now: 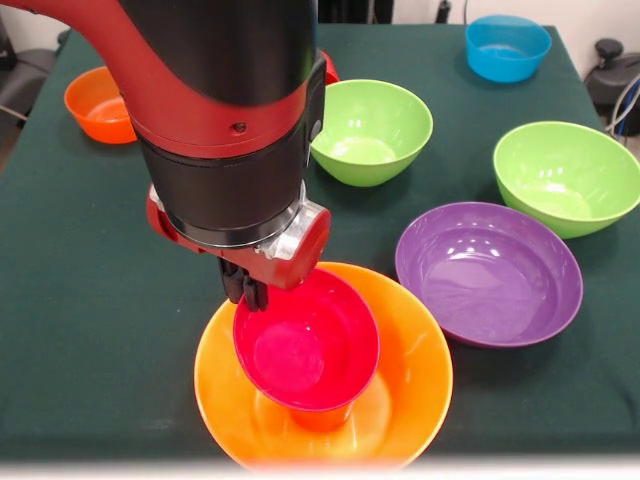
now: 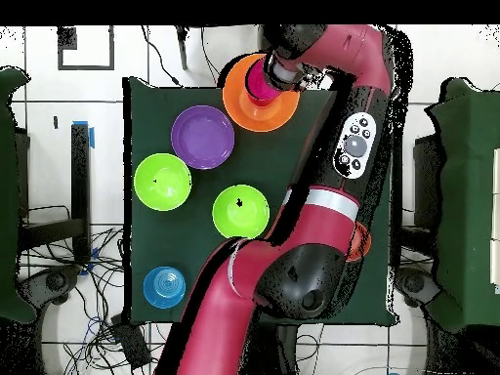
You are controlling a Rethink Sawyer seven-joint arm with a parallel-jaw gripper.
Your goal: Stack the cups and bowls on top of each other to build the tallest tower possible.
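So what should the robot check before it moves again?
1. Crimson bowl hangs from the fingers: ok.
2. Bowl level: not ok, it tilts.
3. Cup stands inside the big orange bowl: not ok, no cup there.
4. Fingers at the crimson bowl's rim: ok.
5. Fingers open or shut: shut.
6. Purple bowl apart from the tower: ok.
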